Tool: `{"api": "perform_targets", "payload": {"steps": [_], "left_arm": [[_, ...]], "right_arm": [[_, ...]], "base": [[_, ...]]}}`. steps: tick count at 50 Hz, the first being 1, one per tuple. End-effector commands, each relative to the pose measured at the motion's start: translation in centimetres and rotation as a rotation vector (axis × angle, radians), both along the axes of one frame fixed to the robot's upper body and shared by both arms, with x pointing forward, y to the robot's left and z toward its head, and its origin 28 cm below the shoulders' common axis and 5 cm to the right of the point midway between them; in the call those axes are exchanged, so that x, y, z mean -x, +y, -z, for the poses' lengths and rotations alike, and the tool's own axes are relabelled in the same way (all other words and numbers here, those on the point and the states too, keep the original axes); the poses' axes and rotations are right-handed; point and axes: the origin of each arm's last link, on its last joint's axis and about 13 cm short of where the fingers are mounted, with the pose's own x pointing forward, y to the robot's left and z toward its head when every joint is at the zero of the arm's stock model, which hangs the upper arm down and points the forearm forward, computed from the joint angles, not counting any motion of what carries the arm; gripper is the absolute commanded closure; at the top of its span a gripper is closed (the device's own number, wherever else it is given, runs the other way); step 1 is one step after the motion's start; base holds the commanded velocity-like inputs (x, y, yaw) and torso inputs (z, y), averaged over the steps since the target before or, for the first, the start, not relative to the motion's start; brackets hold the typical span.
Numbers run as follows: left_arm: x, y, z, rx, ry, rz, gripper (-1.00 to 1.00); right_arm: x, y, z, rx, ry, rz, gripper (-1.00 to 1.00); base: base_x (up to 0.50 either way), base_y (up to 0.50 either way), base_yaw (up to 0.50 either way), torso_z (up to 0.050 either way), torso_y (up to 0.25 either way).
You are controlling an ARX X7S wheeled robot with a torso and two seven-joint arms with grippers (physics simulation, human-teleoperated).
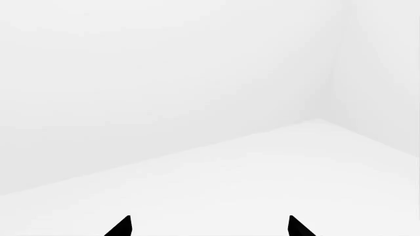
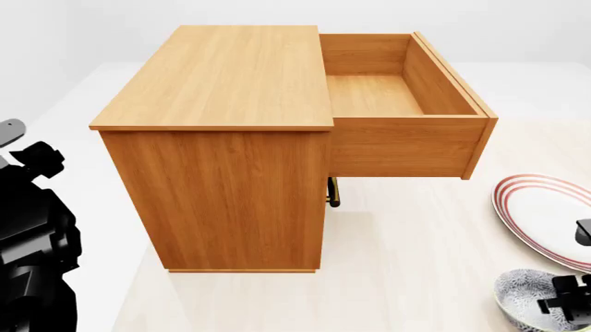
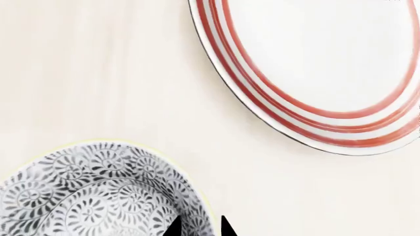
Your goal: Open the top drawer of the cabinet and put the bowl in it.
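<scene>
right gripper [image 3: 200, 227]: two black fingertips set close together over the rim of the bowl [image 3: 98, 191], one tip inside the rim and one just outside it; the gap between them is narrow, and whether they press the rim cannot be told. in the head view the same gripper [image 2: 565, 303] appears as a black block at the lower right corner, overlapping the bowl [image 2: 526, 294].

bowl: patterned white with dark swirl motifs, resting on the pale wooden surface [image 3: 98, 73]. it sits near the plate [image 3: 328, 69], a wide white dish with red rings, but apart from it; bare surface shows between the two. in the head view the plate [image 2: 544, 214] lies just beyond the bowl, at the right edge.

left gripper [image 1: 210, 228]: two black fingertips set wide apart, nothing between them, facing plain white floor and wall. in the head view the left arm [image 2: 32, 235] is a black mass at the lower left, beside the cabinet [image 2: 231, 145].

cabinet: orange-brown wood, seen from above and from one side. the top drawer [image 2: 397, 131] is pulled well out toward the right, its inside bare. below it, part of a brass handle [image 2: 333, 194] of a lower drawer shows. the bowl stands outside the drawer, on the surface in front of and below it.
</scene>
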Motion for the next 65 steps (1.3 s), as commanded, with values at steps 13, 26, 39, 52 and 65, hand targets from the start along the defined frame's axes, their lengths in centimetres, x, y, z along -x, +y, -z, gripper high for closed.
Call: {"api": "perform_targets", "payload": {"steps": [13,26,39,52,65], "left_arm": [[0.1,-0.1,0.3,0.006,0.002,0.002,-1.00],[0.1,-0.2,0.5,0.008,0.005,0.005,-1.00],[0.2,-0.2,0.6,0.011,0.007,0.003,-1.00],[0.3,-0.1,0.9,0.017,0.009,0.002,-1.00],[0.6,0.2,1.2,0.021,0.013,-0.004,-1.00]], "right_arm": [[1.5,-0.8,-4.0,-0.032,-0.137,0.053,1.00],[1.7,-1.0,-6.7,-0.111,-0.298,0.127,1.00],[0.1,-0.5,-10.1,-0.105,-0.492,0.242,1.00],[-2.8,1.3,-16.5,0.031,-0.709,0.367,1.00],[-4.8,3.8,-22.3,0.165,-0.898,0.394,1.00]], "base": [[0.00,0.00,0.00,0.000,0.000],[0.00,0.00,0.00,0.000,0.000],[0.00,0.00,0.00,0.000,0.000],[0.00,0.00,0.00,0.000,0.000],[0.00,0.00,0.00,0.000,0.000]]}}
